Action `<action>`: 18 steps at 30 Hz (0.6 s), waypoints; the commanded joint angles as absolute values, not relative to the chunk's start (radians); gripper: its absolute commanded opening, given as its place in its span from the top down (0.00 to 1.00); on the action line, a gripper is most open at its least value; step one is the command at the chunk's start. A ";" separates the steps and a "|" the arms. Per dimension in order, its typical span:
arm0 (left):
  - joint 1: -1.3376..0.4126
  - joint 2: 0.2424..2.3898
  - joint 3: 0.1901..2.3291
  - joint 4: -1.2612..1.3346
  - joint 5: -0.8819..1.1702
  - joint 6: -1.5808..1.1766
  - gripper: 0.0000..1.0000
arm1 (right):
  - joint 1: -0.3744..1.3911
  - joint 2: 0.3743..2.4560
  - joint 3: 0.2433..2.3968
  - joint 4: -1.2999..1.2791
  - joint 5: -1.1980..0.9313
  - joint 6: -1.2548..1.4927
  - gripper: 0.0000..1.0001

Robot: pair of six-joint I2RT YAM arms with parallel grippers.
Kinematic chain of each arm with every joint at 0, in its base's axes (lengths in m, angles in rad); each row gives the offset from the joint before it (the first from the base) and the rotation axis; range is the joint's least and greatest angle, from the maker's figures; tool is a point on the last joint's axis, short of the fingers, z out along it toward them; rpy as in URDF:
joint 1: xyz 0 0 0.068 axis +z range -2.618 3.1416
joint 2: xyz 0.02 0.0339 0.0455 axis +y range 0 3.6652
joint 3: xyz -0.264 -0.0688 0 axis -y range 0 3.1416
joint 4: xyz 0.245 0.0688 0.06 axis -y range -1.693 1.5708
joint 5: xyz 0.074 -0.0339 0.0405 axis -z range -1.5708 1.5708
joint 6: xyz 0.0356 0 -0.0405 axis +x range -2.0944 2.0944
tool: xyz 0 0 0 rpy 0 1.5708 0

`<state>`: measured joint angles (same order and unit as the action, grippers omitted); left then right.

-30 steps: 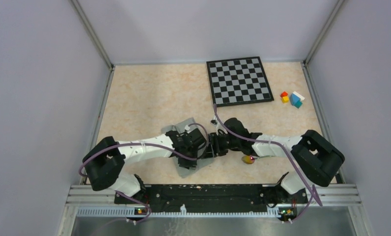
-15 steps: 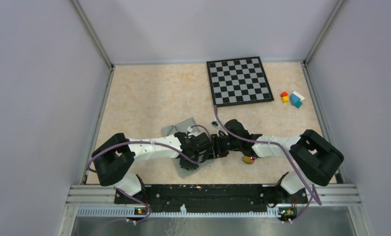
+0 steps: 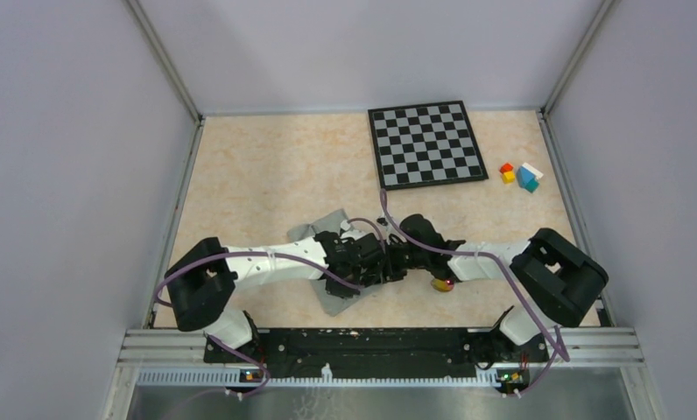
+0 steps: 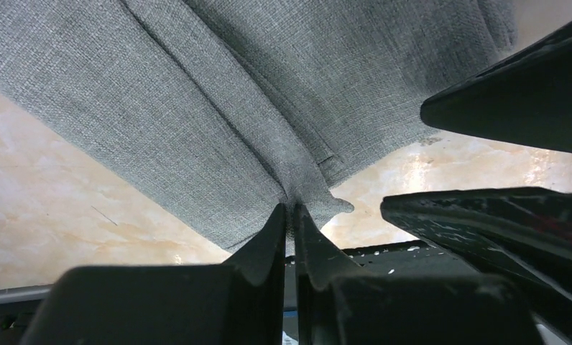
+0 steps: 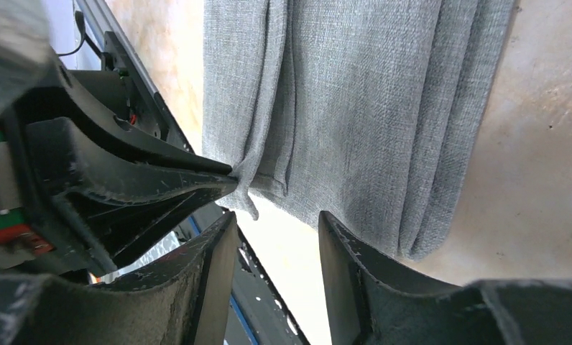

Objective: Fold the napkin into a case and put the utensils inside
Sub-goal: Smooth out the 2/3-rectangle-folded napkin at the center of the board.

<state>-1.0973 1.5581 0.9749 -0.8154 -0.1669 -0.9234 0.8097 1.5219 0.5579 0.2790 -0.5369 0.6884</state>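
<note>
The grey-green napkin [image 3: 334,301] lies bunched in long folds under both wrists, near the table's front. In the left wrist view my left gripper [image 4: 292,210] is shut on a puckered bit of the napkin [image 4: 197,108] at its near edge. My right gripper [image 5: 276,230] stands open just beside that pinch, its fingertips at the napkin's [image 5: 355,108] edge with a bit of napkin and bare table between them. From above, the left gripper [image 3: 373,264] and right gripper [image 3: 394,261] nearly touch. The spoon [image 3: 441,284], with a yellow-red bowl, lies under the right forearm. The knife is hidden.
A black-and-white chessboard [image 3: 426,144] lies at the back right, with small coloured blocks [image 3: 520,175] to its right. The black front rail [image 3: 371,346] runs just in front of the grippers. Grey walls enclose the table on three sides.
My left gripper closed on the napkin's near edge, puckering it. The right gripper stayed open and barely moved.
</note>
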 commanded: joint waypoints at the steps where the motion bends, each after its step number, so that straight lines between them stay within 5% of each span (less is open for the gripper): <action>1: -1.108 1.547 1.016 -0.825 -0.180 -0.931 0.89 | 0.819 1.538 0.543 0.346 -0.560 0.698 0.55; 13: -1.108 1.564 0.969 -0.716 -0.186 -0.945 0.85 | 0.819 1.521 0.523 0.351 -0.549 0.724 0.56; 18: -1.107 1.496 0.947 -0.716 -0.196 -0.945 0.64 | 0.788 1.405 0.525 0.226 -0.511 0.706 0.53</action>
<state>-1.1027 1.5581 0.9676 -0.7479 -0.1768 -0.9325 0.8078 1.5082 0.5247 0.2909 -0.5385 0.7185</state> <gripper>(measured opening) 0.284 0.461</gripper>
